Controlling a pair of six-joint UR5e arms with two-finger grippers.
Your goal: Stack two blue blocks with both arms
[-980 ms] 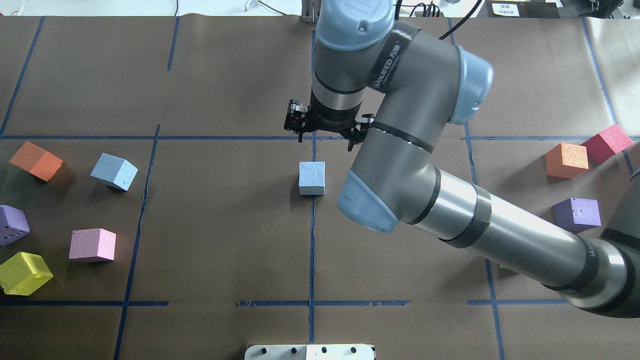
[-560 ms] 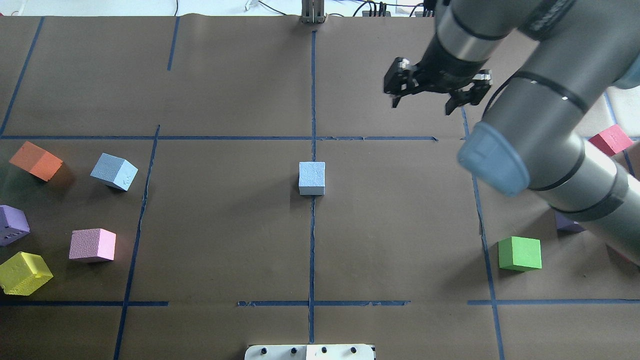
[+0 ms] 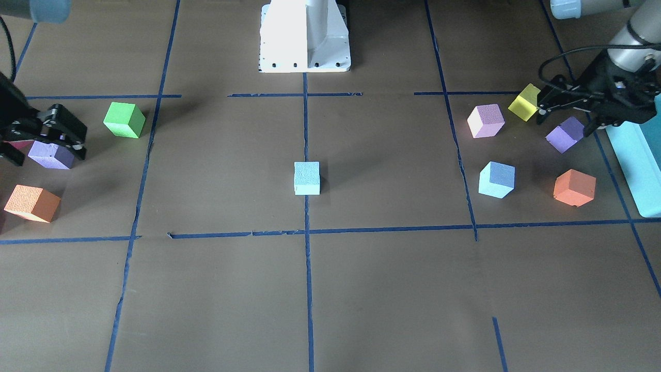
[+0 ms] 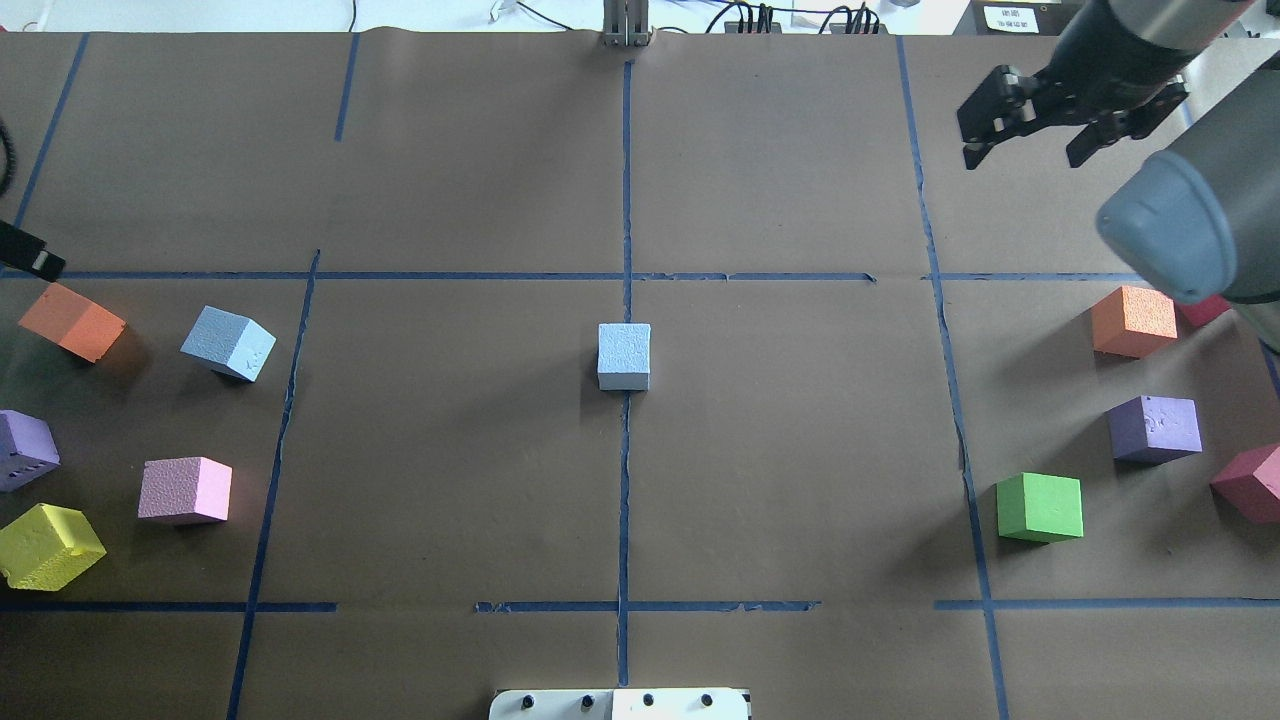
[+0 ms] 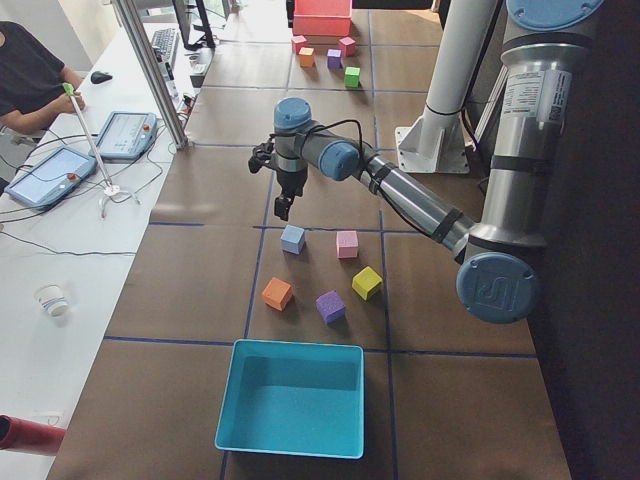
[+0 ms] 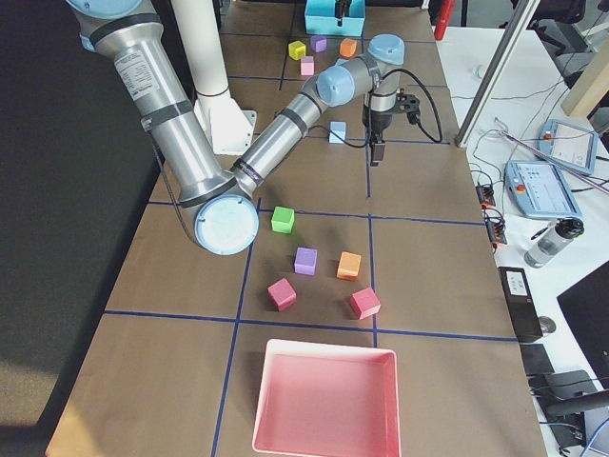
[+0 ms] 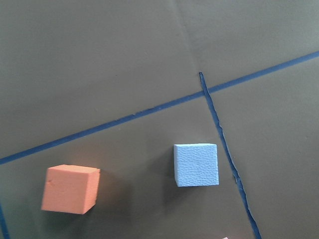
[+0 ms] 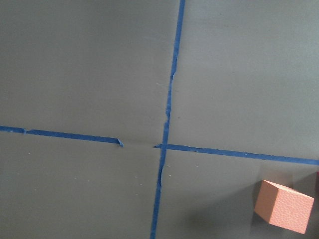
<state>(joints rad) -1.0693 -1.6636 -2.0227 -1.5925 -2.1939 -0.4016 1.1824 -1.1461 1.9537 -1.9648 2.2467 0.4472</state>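
Observation:
One pale blue block (image 4: 624, 356) sits on the centre tape line; it also shows in the front view (image 3: 307, 178). The other blue block (image 4: 228, 343) lies at the left among coloured cubes and shows in the left wrist view (image 7: 196, 165). My right gripper (image 4: 1023, 158) is open and empty, high over the far right of the table. My left gripper (image 3: 565, 121) is open and empty, hovering above the left group of cubes; only its edge (image 4: 30, 258) shows in the overhead view. Neither gripper touches a block.
Orange (image 4: 72, 321), purple (image 4: 24, 449), pink (image 4: 185, 490) and yellow (image 4: 48, 546) cubes lie at the left. Orange (image 4: 1133, 320), purple (image 4: 1154, 428), green (image 4: 1040, 507) and red (image 4: 1250, 483) cubes lie at the right. A teal bin (image 5: 290, 400) and a pink bin (image 6: 328, 400) stand at the table's ends.
My right arm has swung from behind the central blue block to the far right, its gripper still open. The left gripper's edge has come into the overhead view.

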